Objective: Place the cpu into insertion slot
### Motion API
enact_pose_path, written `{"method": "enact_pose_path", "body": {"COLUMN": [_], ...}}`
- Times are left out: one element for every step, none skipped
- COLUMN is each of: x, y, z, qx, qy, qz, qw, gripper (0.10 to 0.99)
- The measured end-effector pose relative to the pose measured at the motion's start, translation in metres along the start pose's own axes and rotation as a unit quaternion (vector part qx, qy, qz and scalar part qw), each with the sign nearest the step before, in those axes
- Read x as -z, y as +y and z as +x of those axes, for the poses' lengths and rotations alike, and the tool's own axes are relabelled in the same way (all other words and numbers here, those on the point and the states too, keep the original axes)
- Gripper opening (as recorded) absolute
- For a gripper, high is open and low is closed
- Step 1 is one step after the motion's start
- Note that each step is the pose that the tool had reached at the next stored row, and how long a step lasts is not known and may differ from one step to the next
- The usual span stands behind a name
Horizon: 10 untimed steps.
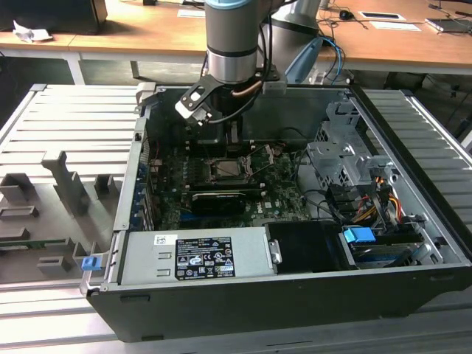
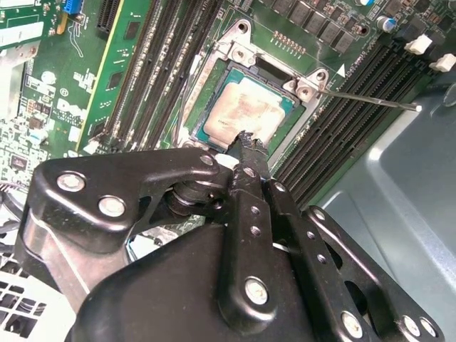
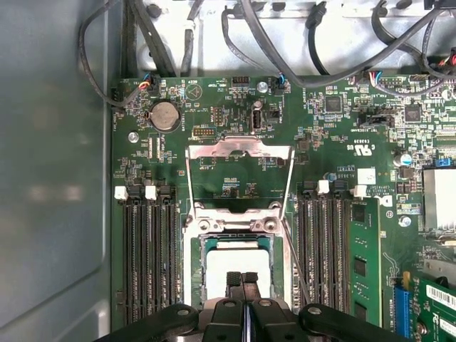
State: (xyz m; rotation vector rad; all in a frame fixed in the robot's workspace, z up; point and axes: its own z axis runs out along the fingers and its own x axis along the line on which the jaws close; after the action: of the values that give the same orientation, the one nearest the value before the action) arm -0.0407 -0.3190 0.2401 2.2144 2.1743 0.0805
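Note:
The cpu [image 2: 246, 107] is a small silver-grey square lying flat inside the insertion slot [image 2: 239, 43], whose silvery frame surrounds it. In the first wrist view the cpu [image 3: 239, 258] sits in the insertion slot [image 3: 235, 223] with the load plate [image 3: 239, 149] swung open. The thin wire lever [image 2: 370, 100] sticks out to one side. My gripper [image 2: 249, 142] hangs right over the chip's edge, its black fingers shut together with nothing between them. Its tips [image 3: 242, 278] meet over the chip. Whether they touch it I cannot tell. In the exterior view the gripper [image 1: 223, 140] reaches down over the slot [image 1: 230, 168].
Black memory slots [image 3: 149, 263] [image 3: 324, 256] flank the socket closely. The case wall [image 3: 50, 178] stands on one side and cables [image 3: 285, 43] hang beyond the board. A long black card [image 1: 217, 199] and the power supply [image 1: 195, 254] lie nearer the case front.

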Motion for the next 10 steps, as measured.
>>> {"method": "enact_pose_path", "body": {"x": [0.0008,0.0010,0.0012,0.0016,0.0019,0.0025,0.0028,0.0034,0.0035,0.0037], "y": [0.0001,0.0001,0.0001,0.0001,0.0001,0.0002,0.0002,0.0002,0.0002,0.0002], "z": [0.0000,0.0000,0.0001,0.0001,0.0001,0.0001,0.0001,0.0001,0.0001,0.0001], "qx": [0.000,0.000,0.000,0.000,0.000,0.000,0.000,0.000,0.000,0.000], "qy": [0.0000,0.0000,0.0001,0.0001,0.0001,0.0000,0.0000,0.0001,0.0001,0.0001], "qz": [0.0000,0.0000,0.0000,0.0000,0.0000,0.0000,0.0000,0.0000,0.0000,0.0000], "qw": [1.0000,1.0000,1.0000,1.0000,1.0000,1.0000,1.0000,1.0000,1.0000,1.0000], "gripper": [0.106,0.106,0.106,0.106,0.106,0.106,0.106,0.106,0.106,0.106]}}
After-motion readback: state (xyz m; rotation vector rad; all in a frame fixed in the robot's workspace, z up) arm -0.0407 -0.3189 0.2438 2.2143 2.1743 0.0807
